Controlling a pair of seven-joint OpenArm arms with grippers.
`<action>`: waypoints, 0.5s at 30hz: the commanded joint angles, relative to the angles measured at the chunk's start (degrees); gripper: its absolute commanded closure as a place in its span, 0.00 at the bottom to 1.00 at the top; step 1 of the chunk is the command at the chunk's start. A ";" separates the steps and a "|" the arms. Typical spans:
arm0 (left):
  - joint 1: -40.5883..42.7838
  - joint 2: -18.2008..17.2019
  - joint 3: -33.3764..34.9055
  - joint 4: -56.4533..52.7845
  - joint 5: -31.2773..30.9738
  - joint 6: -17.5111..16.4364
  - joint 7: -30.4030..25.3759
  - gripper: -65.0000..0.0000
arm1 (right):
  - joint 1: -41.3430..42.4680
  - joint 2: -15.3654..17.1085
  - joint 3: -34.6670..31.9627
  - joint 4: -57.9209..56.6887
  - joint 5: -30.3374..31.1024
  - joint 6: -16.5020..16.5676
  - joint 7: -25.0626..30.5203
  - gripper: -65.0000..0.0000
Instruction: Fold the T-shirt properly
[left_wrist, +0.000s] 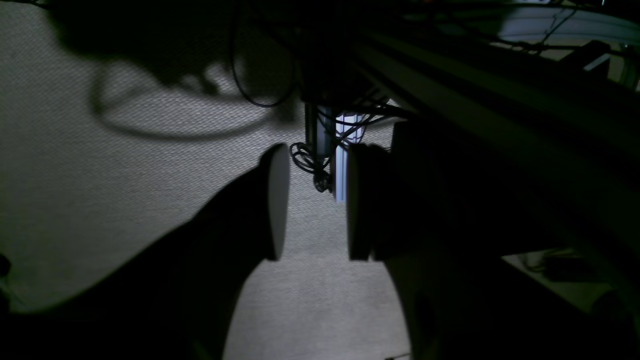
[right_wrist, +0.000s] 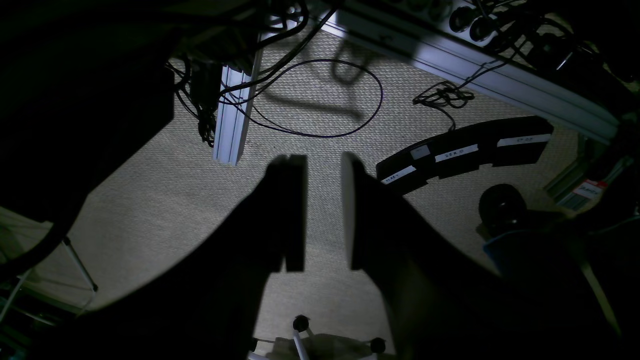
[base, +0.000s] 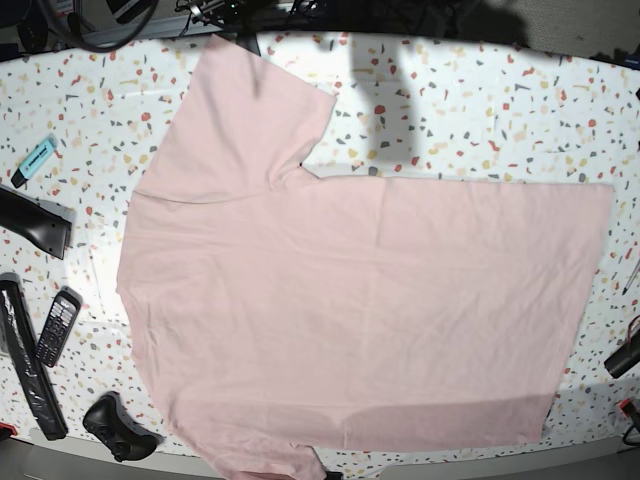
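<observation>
T-shirt (base: 360, 310): pale pink cotton, flat, faintly creased, on speckled terrazzo tabletop (base: 470, 110). Left hand (left_wrist: 314, 202) and right hand (right_wrist: 324, 212): both apart, empty.

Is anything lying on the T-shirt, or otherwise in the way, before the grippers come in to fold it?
Nothing visible. In the base view the T-shirt lies flat and bare on the table. The remote, game controller and highlighter all sit off its left edge, clear of the cloth. Neither gripper appears in that view.
</observation>
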 joint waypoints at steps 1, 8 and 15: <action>0.63 0.00 0.02 0.52 -0.11 -0.35 0.00 0.71 | -0.02 0.20 0.02 0.31 -0.07 0.20 0.17 0.81; 0.87 0.00 0.02 0.61 -0.11 -0.37 0.02 0.71 | -0.02 0.20 0.02 0.31 -0.04 0.20 0.15 0.81; 0.87 0.00 0.02 0.61 -0.63 -0.35 0.66 0.72 | -0.17 0.20 0.02 0.33 -0.04 0.20 0.15 0.81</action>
